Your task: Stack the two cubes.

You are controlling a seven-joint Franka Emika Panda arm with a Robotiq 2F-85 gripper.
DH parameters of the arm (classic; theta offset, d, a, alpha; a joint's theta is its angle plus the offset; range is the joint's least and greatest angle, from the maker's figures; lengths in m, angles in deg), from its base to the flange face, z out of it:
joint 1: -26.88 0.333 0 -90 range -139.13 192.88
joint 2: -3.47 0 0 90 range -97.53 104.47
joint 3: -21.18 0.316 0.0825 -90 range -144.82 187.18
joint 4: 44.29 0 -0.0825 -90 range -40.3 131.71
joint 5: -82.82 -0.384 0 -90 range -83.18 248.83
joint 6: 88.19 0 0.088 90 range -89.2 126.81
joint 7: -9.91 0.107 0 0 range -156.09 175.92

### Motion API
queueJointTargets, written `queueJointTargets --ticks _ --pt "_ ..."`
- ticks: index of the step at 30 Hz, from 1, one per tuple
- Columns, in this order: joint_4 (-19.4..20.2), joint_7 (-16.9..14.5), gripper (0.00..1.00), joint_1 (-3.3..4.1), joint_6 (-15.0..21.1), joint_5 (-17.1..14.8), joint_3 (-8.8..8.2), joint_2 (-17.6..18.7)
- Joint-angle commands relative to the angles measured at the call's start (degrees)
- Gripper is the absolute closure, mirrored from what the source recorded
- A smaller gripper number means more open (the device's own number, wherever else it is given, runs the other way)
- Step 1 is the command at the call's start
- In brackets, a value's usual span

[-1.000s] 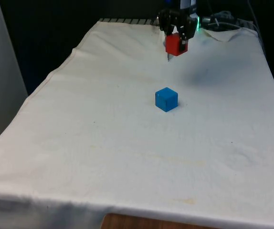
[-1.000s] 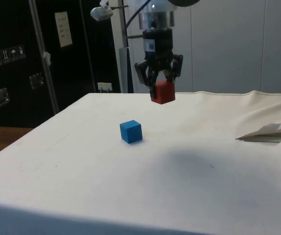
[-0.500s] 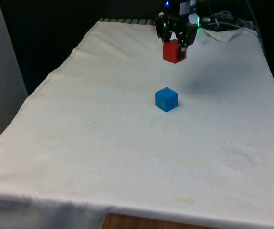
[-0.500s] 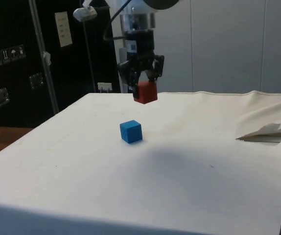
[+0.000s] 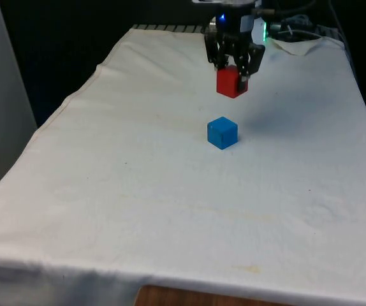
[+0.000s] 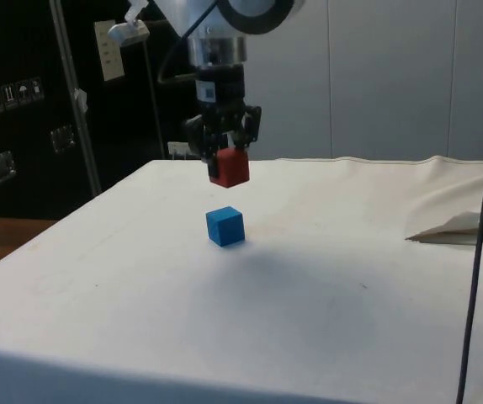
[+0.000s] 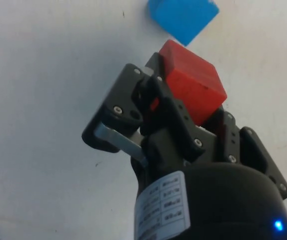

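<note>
Jaws of the gripper (image 5: 234,71) are clamped on the red cube (image 5: 231,82), which hangs in the air well clear of the cloth, its lower half showing below the fingers (image 7: 169,116). In the side view the gripper (image 6: 225,151) holds this cube (image 6: 229,167) above the blue cube (image 6: 225,226), with a gap of open air between the two. In the front view the red cube sits higher and slightly toward the front view's right of the blue cube (image 5: 222,132). The blue cube rests alone on the white cloth of the worktop (image 5: 138,204), turned so that one corner faces the front camera, and nothing lies near it; bare cloth spreads on all sides, with the worktop's edges well away. A rumpled fold of cloth (image 6: 464,225) lies far off near the worktop's edge in the side view. Both cubes look plain, solid-coloured and sharp-edged, about alike in size. In the wrist view the red cube (image 7: 193,88) is just beside the blue one (image 7: 182,17).
</note>
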Motion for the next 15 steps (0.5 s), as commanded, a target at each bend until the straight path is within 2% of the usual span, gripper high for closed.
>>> queueJointTargets --ticks 1,6,8,10,15 --pt "-0.5 -0.4 1.00 0.00 0.8 -0.3 0.17 0.6" --pt "-1.5 -1.2 1.00 -0.06 2.5 -0.3 0.17 2.6" --pt "-1.4 -0.9 1.00 0.00 2.2 0.0 0.06 2.4" --pt "-2.9 -2.1 1.00 -0.17 2.9 -0.8 0.34 4.4" --pt "-4.3 -2.9 1.00 -0.40 3.4 -1.4 0.57 6.5"
